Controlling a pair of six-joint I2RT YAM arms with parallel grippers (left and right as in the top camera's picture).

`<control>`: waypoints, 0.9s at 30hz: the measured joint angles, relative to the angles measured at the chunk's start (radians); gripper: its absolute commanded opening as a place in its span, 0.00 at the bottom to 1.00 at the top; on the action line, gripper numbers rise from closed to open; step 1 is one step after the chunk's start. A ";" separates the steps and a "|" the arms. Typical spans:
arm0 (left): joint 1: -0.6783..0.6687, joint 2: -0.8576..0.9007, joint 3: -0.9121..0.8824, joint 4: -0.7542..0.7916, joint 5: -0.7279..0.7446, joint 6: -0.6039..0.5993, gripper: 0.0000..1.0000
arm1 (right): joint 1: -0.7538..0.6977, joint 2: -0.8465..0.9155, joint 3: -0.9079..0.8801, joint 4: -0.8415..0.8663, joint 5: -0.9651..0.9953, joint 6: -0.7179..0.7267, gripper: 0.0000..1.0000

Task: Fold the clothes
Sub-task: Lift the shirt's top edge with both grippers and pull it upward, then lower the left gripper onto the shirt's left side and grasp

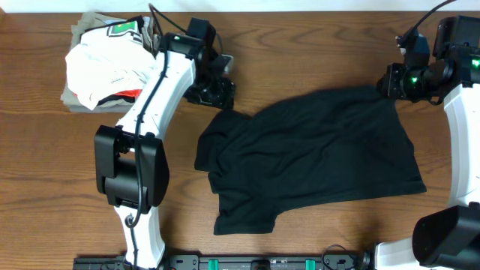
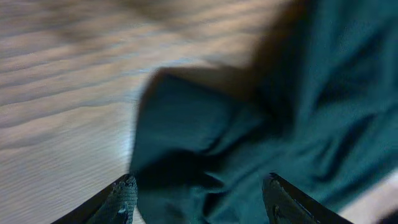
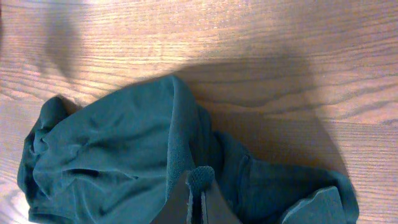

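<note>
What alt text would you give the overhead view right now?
A dark shirt lies rumpled on the wooden table. The left hand is at its upper-left corner, the right hand at its upper-right; a clothes pile sits far left.

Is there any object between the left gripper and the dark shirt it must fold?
Nothing visible does. The left gripper is open directly over a corner of the dark shirt; the pile of clothes lies on the arm's other side.
</note>
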 measured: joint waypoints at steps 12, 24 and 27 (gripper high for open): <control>-0.117 0.103 0.001 0.008 0.091 0.115 0.75 | 0.000 0.000 0.000 0.002 0.000 -0.002 0.01; -0.128 0.188 0.053 0.108 -0.035 0.035 0.06 | 0.000 0.000 0.000 0.007 0.000 -0.009 0.01; -0.116 0.187 0.135 0.078 -0.066 0.013 0.06 | 0.000 0.000 0.000 0.014 0.000 -0.010 0.01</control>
